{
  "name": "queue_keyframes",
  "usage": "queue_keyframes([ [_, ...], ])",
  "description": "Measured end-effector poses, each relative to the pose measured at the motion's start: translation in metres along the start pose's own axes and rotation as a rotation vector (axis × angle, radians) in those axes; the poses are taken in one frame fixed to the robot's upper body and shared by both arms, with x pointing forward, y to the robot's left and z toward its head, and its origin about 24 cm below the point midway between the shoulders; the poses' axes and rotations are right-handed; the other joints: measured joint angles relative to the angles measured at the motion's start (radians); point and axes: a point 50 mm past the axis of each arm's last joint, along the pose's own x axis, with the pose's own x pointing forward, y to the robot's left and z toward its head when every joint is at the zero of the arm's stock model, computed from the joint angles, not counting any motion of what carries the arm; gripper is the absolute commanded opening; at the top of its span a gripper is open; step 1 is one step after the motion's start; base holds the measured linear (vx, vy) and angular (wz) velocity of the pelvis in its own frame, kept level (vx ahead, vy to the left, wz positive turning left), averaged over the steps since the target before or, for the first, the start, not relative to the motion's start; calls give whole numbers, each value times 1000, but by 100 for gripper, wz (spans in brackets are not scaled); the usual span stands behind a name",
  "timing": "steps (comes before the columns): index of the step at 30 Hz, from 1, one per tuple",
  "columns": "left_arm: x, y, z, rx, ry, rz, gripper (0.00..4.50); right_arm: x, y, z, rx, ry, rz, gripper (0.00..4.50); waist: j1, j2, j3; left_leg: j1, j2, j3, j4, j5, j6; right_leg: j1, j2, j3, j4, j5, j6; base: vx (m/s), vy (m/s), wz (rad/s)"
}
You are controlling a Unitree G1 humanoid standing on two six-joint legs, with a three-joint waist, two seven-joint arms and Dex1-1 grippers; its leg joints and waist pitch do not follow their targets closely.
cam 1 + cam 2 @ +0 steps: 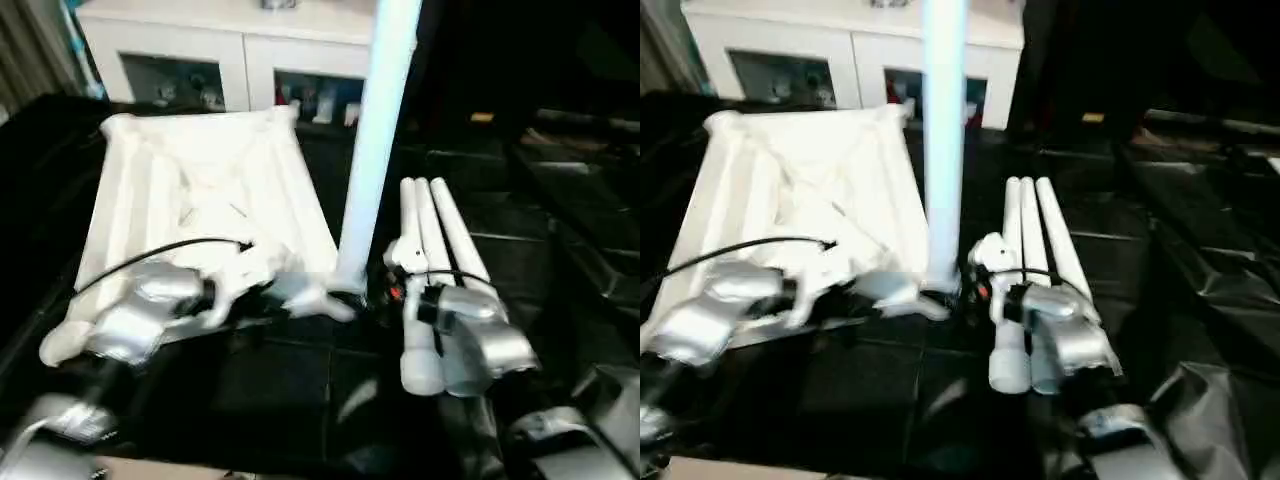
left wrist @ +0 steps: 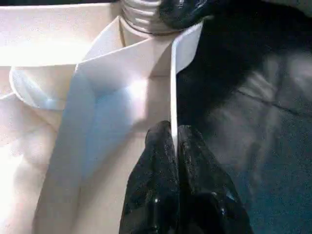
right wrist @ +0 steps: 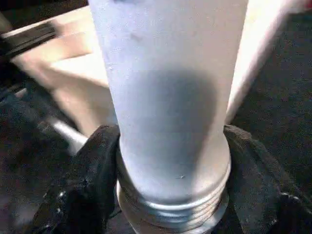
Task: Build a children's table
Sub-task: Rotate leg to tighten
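Leg (image 3: 165, 112) upright in tabletop (image 1: 200, 200) corner socket (image 2: 141, 19), right gripper (image 3: 165, 195) around it

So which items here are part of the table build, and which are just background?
Job:
- table top, underside up, rim pinched by left gripper
- upright leg at the top's corner, right gripper around its threaded end
- three spare legs lying side by side

Background:
- white cabinet
- black worktable covering

I am looking at a smooth, matt white plastic table top (image 1: 200, 190) and leg (image 3: 165, 97) with a ridged threaded end, my fingers (image 2: 161, 185) showing glossy pebbled black rubber, over shiny crinkled black sheeting (image 1: 1200, 250).
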Motion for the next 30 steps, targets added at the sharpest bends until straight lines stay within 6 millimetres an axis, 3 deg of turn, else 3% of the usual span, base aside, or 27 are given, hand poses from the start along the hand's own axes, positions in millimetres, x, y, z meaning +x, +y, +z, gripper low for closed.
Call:
queue_keyframes([
  [6,39,0,24,-139,-13,127,0,18,-8,5,87,-15,-342,272,2,4,0,-2,-2,0,0,1,0,0,-1,2,-4,-1,2,0,0,0],
  [11,52,-1,34,-154,-13,168,0,24,-11,9,98,-19,-478,272,6,8,-3,-5,-2,0,0,1,0,0,-1,2,-4,2,-3,0,0,0],
  [15,53,-1,36,-147,-16,173,0,24,-12,11,89,-36,-482,272,10,12,-5,-6,-2,0,-1,1,0,0,-1,1,-4,2,-1,0,0,0],
  [18,52,-2,37,-136,-16,171,0,18,-13,10,89,-56,-452,342,13,13,-5,-9,-1,0,-2,1,0,-2,-1,0,-4,2,-1,0,0,0],
  [23,46,7,34,-122,-14,253,0,11,-4,5,48,-49,-354,376,-4,10,-3,-12,0,-2,-2,1,1,-6,0,-1,-5,3,0,0,0,0],
  [26,47,7,35,-124,-25,260,0,3,-4,14,18,-62,-329,376,-1,14,-2,-13,0,-2,-2,1,1,-6,0,-2,-6,3,1,0,0,0],
  [28,46,8,36,-134,-33,264,44,-2,-7,23,-15,-87,-319,385,0,15,-1,-13,0,-2,-2,1,1,-6,0,-1,-8,3,1,0,0,0],
  [30,45,9,37,-169,-72,280,44,-11,-7,31,-36,-114,-292,385,2,15,0,-15,0,-2,-3,1,1,-6,0,-3,-11,3,1,0,0,0],
])
